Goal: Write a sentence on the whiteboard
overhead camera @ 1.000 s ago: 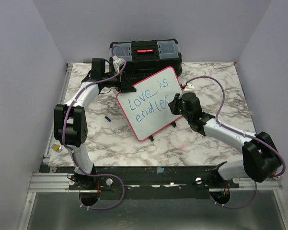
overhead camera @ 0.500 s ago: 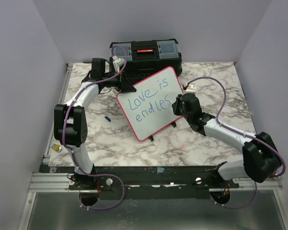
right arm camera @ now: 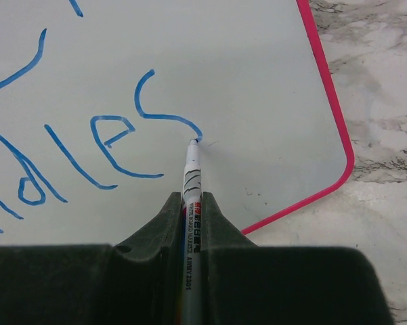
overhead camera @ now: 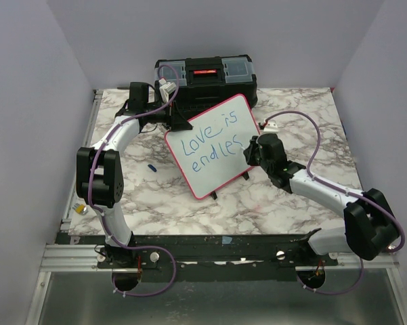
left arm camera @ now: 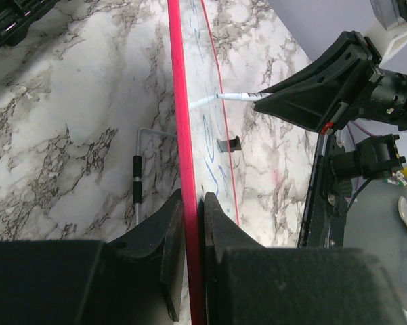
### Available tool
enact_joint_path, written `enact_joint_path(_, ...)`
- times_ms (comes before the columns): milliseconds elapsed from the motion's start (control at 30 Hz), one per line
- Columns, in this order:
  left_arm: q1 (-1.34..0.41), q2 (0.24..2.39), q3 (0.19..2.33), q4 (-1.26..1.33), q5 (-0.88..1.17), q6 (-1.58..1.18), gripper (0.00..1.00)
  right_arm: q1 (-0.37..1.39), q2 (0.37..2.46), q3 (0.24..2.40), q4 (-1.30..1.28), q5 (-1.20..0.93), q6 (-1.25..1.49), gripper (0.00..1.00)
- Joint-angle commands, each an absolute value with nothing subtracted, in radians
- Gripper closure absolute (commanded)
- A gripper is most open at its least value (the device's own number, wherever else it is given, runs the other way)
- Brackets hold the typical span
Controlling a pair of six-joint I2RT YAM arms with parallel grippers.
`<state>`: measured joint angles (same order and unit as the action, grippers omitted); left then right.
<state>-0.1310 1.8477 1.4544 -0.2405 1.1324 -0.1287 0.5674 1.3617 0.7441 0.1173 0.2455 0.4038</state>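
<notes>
Whiteboard pinched in my left claw, marker in my right.

My left claw (left arm camera: 189, 203) is closed tight on the red frame of the one whiteboard (overhead camera: 238, 108), seen edge-on there, so its writing is unreadable. My right claw (right arm camera: 189, 203) is clamped on one marker (right arm camera: 191, 166), its barrel mostly hidden between my fingers and its tip touching the whiteboard at the last blue letter. From above, the sentence (overhead camera: 204, 142) fills two lines on the whiteboard's face, "Love is" over "endles". One black toolbox (overhead camera: 204, 76) sits just behind the whiteboard.
</notes>
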Motion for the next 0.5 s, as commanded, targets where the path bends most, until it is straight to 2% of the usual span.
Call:
enact_joint_path(0,-0.137,1.818,1.46,-0.154,1.16,-0.059,1.0,0.572,1.38,0.727,0.064,0.12,0.42,0.99)
enact_joint_path(467,-0.137,1.817,1.458,-0.155,1.163,-0.058,1.0,0.571,1.369,0.786,0.086,0.038,0.428,0.99)
